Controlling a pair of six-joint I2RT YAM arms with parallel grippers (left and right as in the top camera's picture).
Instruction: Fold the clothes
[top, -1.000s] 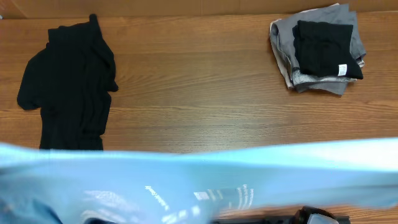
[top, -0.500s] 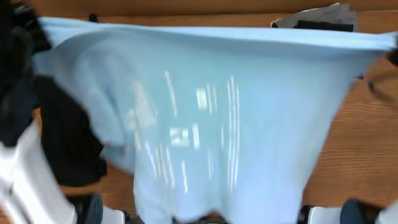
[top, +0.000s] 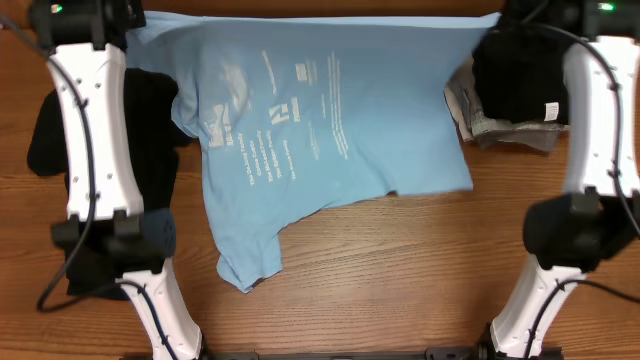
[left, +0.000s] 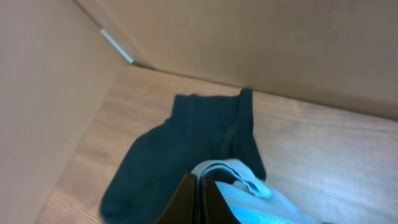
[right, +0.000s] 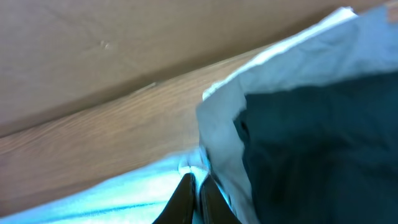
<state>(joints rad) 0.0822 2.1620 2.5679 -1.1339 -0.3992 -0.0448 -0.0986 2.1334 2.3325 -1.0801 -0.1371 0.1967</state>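
Note:
A light blue T-shirt with white print is held over the far middle of the table, its far edge stretched between both grippers. My left gripper is shut on its far left corner, above a black garment. My right gripper is shut on the far right corner, beside the folded pile. The shirt's near part lies crumpled on the wood.
A loose black garment lies at the left under my left arm. A folded pile of grey and black clothes sits at the far right. A brown wall runs along the table's far edge.
Both grippers have swung the blue shirt from the near edge to the far side of the table. Its near part now lies on the wood instead of hanging close under the camera.

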